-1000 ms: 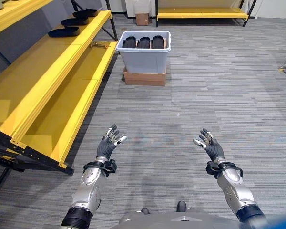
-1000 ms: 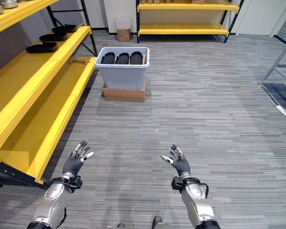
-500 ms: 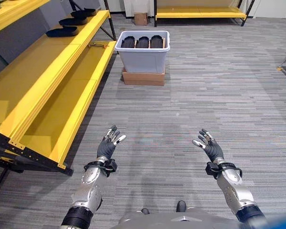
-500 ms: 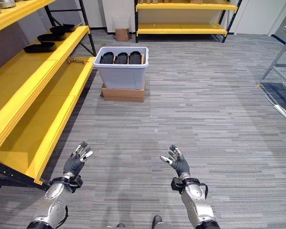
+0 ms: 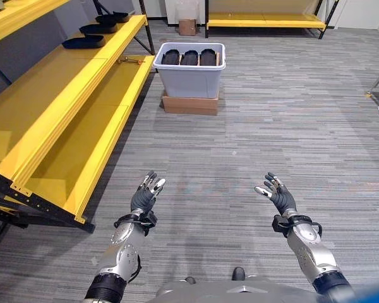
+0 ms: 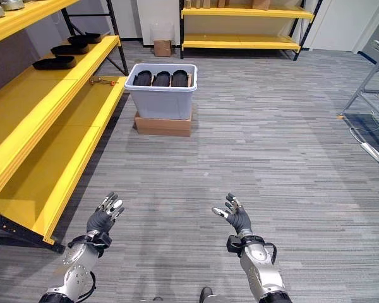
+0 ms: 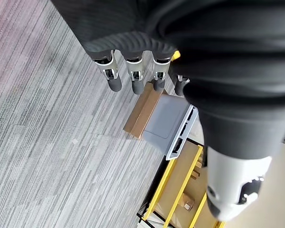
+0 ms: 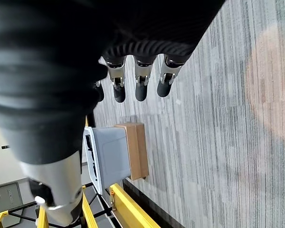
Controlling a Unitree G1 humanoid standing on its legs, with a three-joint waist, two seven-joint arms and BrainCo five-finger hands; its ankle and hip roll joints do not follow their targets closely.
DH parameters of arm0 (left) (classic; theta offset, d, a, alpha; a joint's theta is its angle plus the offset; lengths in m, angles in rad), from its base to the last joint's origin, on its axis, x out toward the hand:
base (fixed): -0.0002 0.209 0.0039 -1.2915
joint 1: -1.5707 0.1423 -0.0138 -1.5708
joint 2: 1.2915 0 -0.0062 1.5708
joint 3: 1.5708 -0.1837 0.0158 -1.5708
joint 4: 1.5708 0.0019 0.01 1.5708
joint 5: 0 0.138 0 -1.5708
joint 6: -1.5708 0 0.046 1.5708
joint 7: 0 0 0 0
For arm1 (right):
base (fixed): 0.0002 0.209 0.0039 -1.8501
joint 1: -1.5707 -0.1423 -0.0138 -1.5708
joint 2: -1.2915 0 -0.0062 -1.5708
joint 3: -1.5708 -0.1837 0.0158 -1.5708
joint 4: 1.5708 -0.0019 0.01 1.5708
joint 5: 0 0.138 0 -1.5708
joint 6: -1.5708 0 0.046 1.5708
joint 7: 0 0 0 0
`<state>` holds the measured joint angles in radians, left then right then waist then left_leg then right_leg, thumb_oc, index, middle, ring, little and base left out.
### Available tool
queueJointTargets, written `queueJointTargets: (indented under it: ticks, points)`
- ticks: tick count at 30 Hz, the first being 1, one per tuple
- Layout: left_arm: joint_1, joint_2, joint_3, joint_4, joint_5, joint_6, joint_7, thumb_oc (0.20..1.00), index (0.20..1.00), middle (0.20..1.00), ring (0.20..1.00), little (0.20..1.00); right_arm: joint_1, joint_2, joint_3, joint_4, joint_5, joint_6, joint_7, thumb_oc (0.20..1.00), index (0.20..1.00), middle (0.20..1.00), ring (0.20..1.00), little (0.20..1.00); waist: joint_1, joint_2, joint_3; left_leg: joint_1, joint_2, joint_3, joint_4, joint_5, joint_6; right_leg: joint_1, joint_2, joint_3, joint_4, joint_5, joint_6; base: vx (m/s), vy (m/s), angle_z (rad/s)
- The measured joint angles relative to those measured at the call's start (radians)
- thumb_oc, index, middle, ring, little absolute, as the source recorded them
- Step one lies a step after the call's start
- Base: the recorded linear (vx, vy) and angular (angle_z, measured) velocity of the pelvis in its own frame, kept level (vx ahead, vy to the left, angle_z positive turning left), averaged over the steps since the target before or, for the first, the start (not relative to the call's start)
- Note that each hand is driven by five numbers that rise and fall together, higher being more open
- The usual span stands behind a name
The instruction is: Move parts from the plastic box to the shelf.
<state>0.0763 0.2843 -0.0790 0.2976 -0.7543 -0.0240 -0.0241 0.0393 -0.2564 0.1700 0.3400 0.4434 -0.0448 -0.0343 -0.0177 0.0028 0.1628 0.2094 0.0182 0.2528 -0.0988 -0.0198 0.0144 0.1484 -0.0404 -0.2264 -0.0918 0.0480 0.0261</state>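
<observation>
A grey plastic box (image 5: 190, 76) stands on a brown cardboard base (image 5: 191, 104) far ahead on the carpet, with three black parts (image 5: 189, 58) side by side inside. More black parts (image 5: 84, 42) lie at the far end of the yellow shelf (image 5: 63, 95) along the left. My left hand (image 5: 143, 196) and right hand (image 5: 278, 194) hover high over the floor near me, palms facing each other, both open and holding nothing. Their fingers (image 7: 135, 76) (image 8: 140, 78) are straight in the wrist views, with the box (image 7: 168, 123) (image 8: 107, 159) beyond them.
The yellow shelf's lower deck (image 5: 82, 158) juts out to my left on a black frame (image 5: 31, 211). Another yellow rack (image 6: 240, 43) lines the back wall, with a small cardboard box (image 5: 188, 26) on the floor. A grey metal frame (image 6: 366, 104) stands at right.
The whole picture has shifted slightly as the camera moved; the box sits a touch lower in view. My left hand has dropped a little; both hands stay open.
</observation>
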Motion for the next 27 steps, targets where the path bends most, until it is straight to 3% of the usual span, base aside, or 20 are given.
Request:
queueJointTargets:
  ticks: [4, 9, 13, 16, 17, 18, 20, 21, 22, 23, 24, 25, 26, 27]
  points:
    - [0.000, 0.001, 0.000, 0.000, 0.001, 0.010, 0.002, 1.000, 1.000, 1.000, 1.000, 1.000, 0.000, 0.000, 0.000, 0.000, 0.003, 0.001, 0.009, 1.000, 1.000, 1.000, 1.000, 1.000, -0.001, -0.005, 0.003, 0.000, -0.001, 0.000, 0.000, -0.001, 0.001, 0.000, 0.000, 0.000, 0.000, 0.000, 0.000, 0.04, 0.051, 0.00]
    - [0.000, 0.005, 0.002, -0.001, 0.025, -0.031, 0.009, 1.000, 1.000, 1.000, 1.000, 1.000, 0.000, -0.001, -0.001, 0.000, -0.059, 0.016, -0.021, 1.000, 1.000, 1.000, 1.000, 1.000, -0.002, -0.005, 0.005, 0.000, -0.004, -0.002, 0.000, -0.003, 0.005, 0.000, -0.004, -0.001, 0.004, -0.001, 0.002, 0.01, 0.102, 0.01]
    - [-0.001, 0.006, 0.002, -0.001, 0.064, -0.031, 0.009, 1.000, 1.000, 1.000, 1.000, 1.000, -0.004, -0.006, -0.003, -0.002, -0.074, 0.015, -0.023, 1.000, 1.000, 1.000, 1.000, 1.000, -0.004, 0.003, 0.022, -0.003, -0.011, 0.003, 0.000, -0.009, 0.018, -0.044, -0.019, -0.003, 0.089, -0.021, 0.023, -0.01, 0.160, -0.02]
    - [-0.027, 0.006, 0.000, 0.012, 0.081, -0.031, 0.008, 1.000, 1.000, 1.000, 1.000, 1.000, -0.030, -0.034, -0.001, -0.013, -0.074, 0.015, -0.040, 1.000, 1.000, 1.000, 1.000, 1.000, -0.007, 0.024, 0.067, -0.004, -0.012, 0.004, 0.003, -0.013, 0.049, -0.133, -0.042, -0.008, 0.277, -0.040, 0.052, 0.06, 0.234, -0.03]
    - [-0.046, 0.007, 0.000, 0.024, 0.082, -0.031, 0.008, 1.000, 1.000, 1.000, 1.000, 1.000, -0.045, -0.043, -0.003, -0.015, -0.074, 0.015, -0.048, 1.000, 1.000, 1.000, 1.000, 1.000, -0.011, 0.028, 0.093, -0.003, -0.024, 0.005, 0.024, -0.024, 0.059, -0.184, -0.066, -0.012, 0.397, -0.047, 0.068, 0.06, 0.280, 0.09]
    - [-0.068, 0.009, -0.001, 0.043, 0.091, -0.031, 0.007, 1.000, 1.000, 1.000, 1.000, 1.000, -0.050, -0.052, -0.006, -0.039, -0.074, 0.014, -0.055, 1.000, 1.000, 1.000, 1.000, 1.000, -0.015, 0.023, 0.120, -0.011, -0.035, 0.005, 0.076, -0.047, 0.089, -0.274, -0.134, -0.048, 0.609, -0.047, 0.082, 0.05, 0.185, 0.03]
    - [-0.055, 0.009, -0.007, 0.042, 0.099, -0.030, 0.006, 1.000, 1.000, 1.000, 1.000, 1.000, -0.048, -0.059, -0.003, -0.057, -0.075, 0.013, -0.053, 1.000, 1.000, 1.000, 1.000, 1.000, -0.013, 0.030, 0.128, -0.004, -0.056, 0.014, 0.100, -0.077, 0.107, -0.350, -0.204, -0.095, 0.756, 0.032, 0.120, 0.08, 0.076, -0.19]
    - [-0.047, 0.010, -0.005, 0.041, 0.099, -0.030, 0.008, 1.000, 1.000, 1.000, 1.000, 1.000, -0.040, -0.059, -0.001, -0.071, -0.074, 0.013, -0.051, 1.000, 1.000, 1.000, 1.000, 1.000, -0.015, 0.032, 0.128, 0.002, -0.066, 0.012, 0.100, -0.081, 0.116, -0.394, -0.212, -0.090, 0.800, -0.003, 0.144, 0.13, -0.097, -0.20]
    - [-0.047, 0.018, 0.001, 0.038, 0.100, -0.028, 0.009, 1.000, 1.000, 1.000, 1.000, 1.000, -0.029, -0.059, -0.002, -0.107, -0.074, 0.013, -0.043, 1.000, 1.000, 1.000, 1.000, 1.000, -0.026, 0.027, 0.133, -0.001, -0.076, 0.008, 0.097, -0.074, 0.119, -0.432, -0.172, -0.097, 0.764, -0.044, 0.163, 0.31, -0.164, 0.09]
    - [-0.049, 0.022, 0.001, 0.015, 0.116, -0.015, 0.008, 1.000, 1.000, 1.000, 1.000, 1.000, -0.001, -0.059, -0.019, -0.140, -0.074, 0.009, -0.039, 1.000, 1.000, 1.000, 1.000, 1.000, -0.038, 0.016, 0.130, -0.011, -0.083, -0.005, 0.090, -0.073, 0.115, -0.433, -0.100, -0.117, 0.544, -0.055, 0.152, 0.49, -0.249, 0.51]
    - [-0.056, 0.021, -0.003, 0.011, 0.123, -0.009, 0.006, 1.000, 1.000, 1.000, 1.000, 1.000, 0.020, -0.059, -0.041, -0.146, -0.074, 0.008, -0.042, 1.000, 1.000, 1.000, 1.000, 1.000, -0.058, -0.017, 0.126, -0.007, -0.112, -0.028, 0.084, -0.096, 0.094, -0.430, -0.080, -0.147, 0.355, -0.046, 0.151, 0.45, -0.164, 0.59]
    - [-0.055, 0.020, -0.009, 0.013, 0.125, -0.005, 0.003, 1.000, 1.000, 1.000, 1.000, 1.000, 0.030, -0.060, -0.051, -0.145, -0.074, 0.007, -0.050, 1.000, 1.000, 1.000, 1.000, 1.000, -0.057, -0.027, 0.126, 0.003, -0.128, -0.042, 0.089, -0.103, 0.095, -0.423, -0.073, -0.152, 0.272, -0.041, 0.157, 0.55, -0.166, 0.69]
    - [-0.056, 0.018, -0.026, 0.016, 0.127, 0.001, -0.005, 1.000, 1.000, 1.000, 1.000, 1.000, 0.043, -0.060, -0.070, -0.135, -0.074, 0.005, -0.060, 1.000, 1.000, 1.000, 1.000, 1.000, -0.061, -0.047, 0.119, 0.024, -0.153, -0.050, 0.093, -0.110, 0.118, -0.420, -0.069, -0.152, 0.148, -0.008, 0.147, 0.42, -0.078, 0.41]
    - [-0.052, 0.014, -0.035, 0.021, 0.127, 0.000, -0.011, 1.000, 1.000, 1.000, 1.000, 1.000, 0.043, -0.059, -0.078, -0.124, -0.066, 0.006, -0.058, 1.000, 1.000, 1.000, 1.000, 1.000, -0.062, -0.046, 0.118, 0.041, -0.161, -0.073, 0.093, -0.128, 0.116, -0.423, -0.063, -0.145, 0.155, 0.002, 0.138, 0.55, -0.097, 0.63]
